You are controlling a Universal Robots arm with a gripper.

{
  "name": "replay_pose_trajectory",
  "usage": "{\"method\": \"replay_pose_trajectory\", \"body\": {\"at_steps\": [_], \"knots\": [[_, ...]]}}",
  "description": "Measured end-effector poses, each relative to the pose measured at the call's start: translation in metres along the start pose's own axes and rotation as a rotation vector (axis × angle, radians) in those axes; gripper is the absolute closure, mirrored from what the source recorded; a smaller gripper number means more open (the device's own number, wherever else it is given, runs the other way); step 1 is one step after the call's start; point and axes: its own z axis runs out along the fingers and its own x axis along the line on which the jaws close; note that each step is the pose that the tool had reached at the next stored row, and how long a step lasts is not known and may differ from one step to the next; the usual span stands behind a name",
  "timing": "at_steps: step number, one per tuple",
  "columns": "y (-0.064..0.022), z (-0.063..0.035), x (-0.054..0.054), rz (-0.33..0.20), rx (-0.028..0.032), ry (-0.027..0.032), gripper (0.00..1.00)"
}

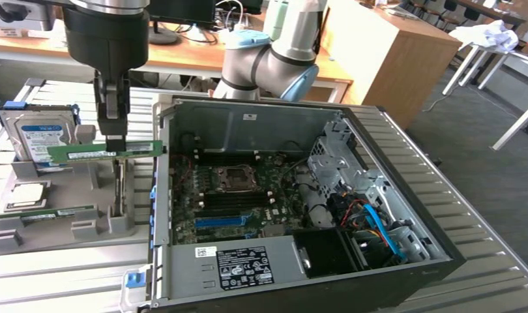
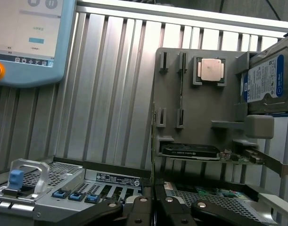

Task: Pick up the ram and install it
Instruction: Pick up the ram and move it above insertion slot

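One arm (image 1: 273, 62) carries one gripper (image 1: 115, 145). Its two fingers (image 2: 139, 209) are drawn close together and pinch the ram (image 1: 77, 154) by its upper edge, near the middle of its length. The ram hangs level and clear of the grey tray (image 1: 68, 231), just outside the wall of the one open computer case (image 1: 403, 215), on the exterior view's left.

The exterior view has two green memory sticks in all: the held ram and a second stick (image 1: 47, 214) lying in the tray between its brackets. The wrist view shows that second stick edge-on (image 2: 182, 89) between one pair of brackets.

The tray also holds one hard drive (image 1: 38, 134) standing on edge at its far end, one square silver processor (image 1: 25, 193) in its pocket between the drive and the second stick, and one dark expansion card (image 2: 191, 151). One motherboard (image 1: 238, 195) lies in the case. One control tablet (image 2: 26, 37) rests on the ribbed metal table (image 1: 498, 261).
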Motion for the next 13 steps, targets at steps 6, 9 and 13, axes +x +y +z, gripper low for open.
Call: {"method": "replay_pose_trajectory", "body": {"at_steps": [6,9,13], "knots": [[-0.0044,-0.0003,0.001,0.000,-0.0001,0.0004,0.87],[-0.0072,-0.0003,0.001,0.000,-0.0001,0.0003,0.87],[-0.0108,-0.0006,0.001,0.000,-0.0001,0.0006,0.87]]}}
